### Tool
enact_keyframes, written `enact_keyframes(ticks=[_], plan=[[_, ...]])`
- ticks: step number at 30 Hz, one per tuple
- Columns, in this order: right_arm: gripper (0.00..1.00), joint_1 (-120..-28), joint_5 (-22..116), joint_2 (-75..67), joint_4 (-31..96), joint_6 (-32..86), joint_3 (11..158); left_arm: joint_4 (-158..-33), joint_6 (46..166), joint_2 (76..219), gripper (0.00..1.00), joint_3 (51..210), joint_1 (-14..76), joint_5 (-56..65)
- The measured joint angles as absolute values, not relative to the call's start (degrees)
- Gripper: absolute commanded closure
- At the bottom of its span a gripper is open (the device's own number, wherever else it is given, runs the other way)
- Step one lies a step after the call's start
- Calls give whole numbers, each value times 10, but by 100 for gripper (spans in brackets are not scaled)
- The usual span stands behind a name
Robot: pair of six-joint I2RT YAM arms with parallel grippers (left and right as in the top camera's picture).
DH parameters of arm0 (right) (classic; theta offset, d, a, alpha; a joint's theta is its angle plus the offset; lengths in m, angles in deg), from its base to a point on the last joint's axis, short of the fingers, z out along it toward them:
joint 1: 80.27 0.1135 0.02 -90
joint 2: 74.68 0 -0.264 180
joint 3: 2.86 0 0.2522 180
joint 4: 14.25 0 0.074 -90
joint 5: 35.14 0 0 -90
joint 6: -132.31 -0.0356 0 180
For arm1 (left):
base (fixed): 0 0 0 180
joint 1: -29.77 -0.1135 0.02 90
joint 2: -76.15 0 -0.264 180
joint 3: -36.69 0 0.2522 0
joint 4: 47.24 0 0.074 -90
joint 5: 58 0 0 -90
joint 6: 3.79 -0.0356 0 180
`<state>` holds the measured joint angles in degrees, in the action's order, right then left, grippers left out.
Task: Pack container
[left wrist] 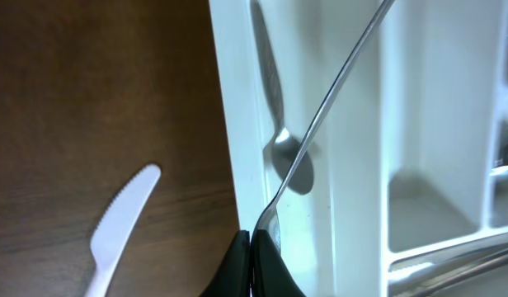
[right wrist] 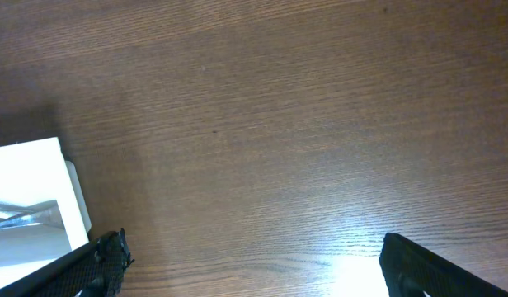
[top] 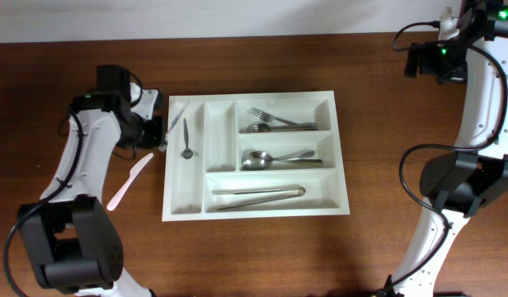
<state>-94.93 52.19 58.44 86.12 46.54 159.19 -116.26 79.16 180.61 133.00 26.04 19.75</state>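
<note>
heads up, the left gripper [left wrist: 252, 262] is pinching the end of a thin metal utensil [left wrist: 332, 91] right over the left wall of the container [top: 254, 96] at the centre of the table [top: 262, 256] (the right gripper [right wrist: 254, 276] hangs spread wide off to the right), so a crooked release could tip it out onto the wood.

Dark brown wooden worktop [top: 386, 124] (grain running side to side) with a white plastic knife [top: 129, 181] lying diagonally on its left part.
</note>
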Motion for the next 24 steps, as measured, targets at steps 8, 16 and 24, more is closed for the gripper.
enact_keyframes(ticks=[8, 16, 24], plan=[[1, -949, 522, 584, 861, 465, 1592, -1132, 873, 1806, 98, 1261, 261, 230], [1, -949, 522, 584, 861, 465, 1592, -1128, 946, 1805, 99, 1249, 265, 232], [1, -949, 522, 584, 861, 465, 1592, -1120, 982, 1805, 98, 1248, 309, 228]])
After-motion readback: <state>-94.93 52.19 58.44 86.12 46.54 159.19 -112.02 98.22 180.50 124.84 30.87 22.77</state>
